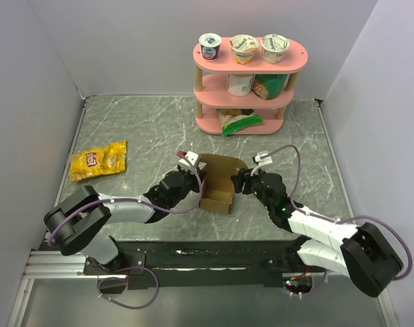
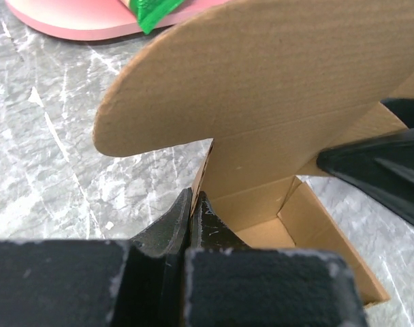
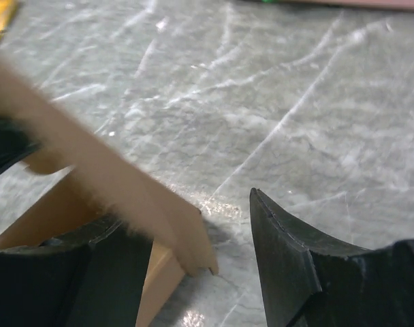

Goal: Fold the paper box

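The paper box (image 1: 218,194) is brown cardboard, standing half formed at the table's middle with its rounded lid flap (image 2: 261,88) raised. My left gripper (image 1: 199,178) sits at the box's left side. In the left wrist view, the left gripper (image 2: 192,201) is shut on the small side flap at the left edge of the raised lid. My right gripper (image 1: 240,180) is at the box's right side. In the right wrist view, the right gripper (image 3: 186,225) is open, with a blurred flap of the paper box (image 3: 91,163) slanting across its left finger and its right finger (image 3: 282,252) standing free over the table.
A pink three-tier shelf (image 1: 251,82) with yogurt cups and snack packs stands at the back. A green bag (image 1: 237,122) lies on its lowest tier. A yellow snack bag (image 1: 98,161) lies on the left of the marble table. White walls close in both sides.
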